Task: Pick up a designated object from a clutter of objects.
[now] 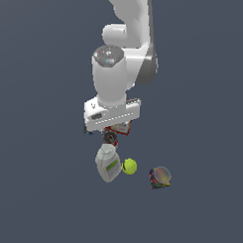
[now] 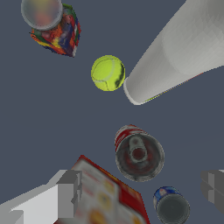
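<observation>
- Not yet grasped: claw [image 2: 140,188] spread wide, empty, hovering above the small can [image 2: 139,153], which stands on the dark worktop [image 2: 52,131] between the fingers [image 2: 68,192].
- Left to do: descend, pinch, lift.
- Can: cylindrical, red-and-white label, dull metallic top.
- Nearby: flat glossy red box [image 2: 109,197], fuzzy yellow-green ball [image 2: 108,72], smooth white bottle [image 2: 179,52].

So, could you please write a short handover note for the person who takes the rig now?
Gripper: jaws open, holding nothing, above the clutter.
Target, the small red-and-white can: upright on the floor between the jaws, seen end-on, not lifted.
Nearby: red-and-white box beside one finger, blue can, tennis ball, white bottle, colourful item.
Done: roughly lined up over the can.
Left: descend, close, lift.
</observation>
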Available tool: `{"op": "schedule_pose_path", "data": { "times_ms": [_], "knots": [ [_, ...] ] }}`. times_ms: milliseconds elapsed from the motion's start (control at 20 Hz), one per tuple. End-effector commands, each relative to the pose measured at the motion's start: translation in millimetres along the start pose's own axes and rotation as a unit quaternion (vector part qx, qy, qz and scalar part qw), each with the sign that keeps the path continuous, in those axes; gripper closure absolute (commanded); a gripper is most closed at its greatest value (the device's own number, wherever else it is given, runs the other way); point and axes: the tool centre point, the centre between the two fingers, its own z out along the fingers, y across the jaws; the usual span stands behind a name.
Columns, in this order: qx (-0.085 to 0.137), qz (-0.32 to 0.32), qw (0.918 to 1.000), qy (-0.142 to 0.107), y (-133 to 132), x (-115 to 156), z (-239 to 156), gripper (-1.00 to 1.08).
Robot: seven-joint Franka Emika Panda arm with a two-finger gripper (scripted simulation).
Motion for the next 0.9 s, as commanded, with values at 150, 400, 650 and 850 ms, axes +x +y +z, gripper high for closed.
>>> {"op": "schedule_pose_path", "data": {
  "times_ms": [150,400,650,850],
  "knots": [
    [-0.006,-0.052,0.9986,0.003,10,-7,31,-0.92],
    [-0.010,-0.083,0.9965,0.004,15,-13,49,-0.92],
    [-0.011,-0.100,0.9949,0.004,17,-16,59,-0.92],
    [-0.011,-0.100,0.9949,0.004,17,-16,59,-0.92]
  ]
}}
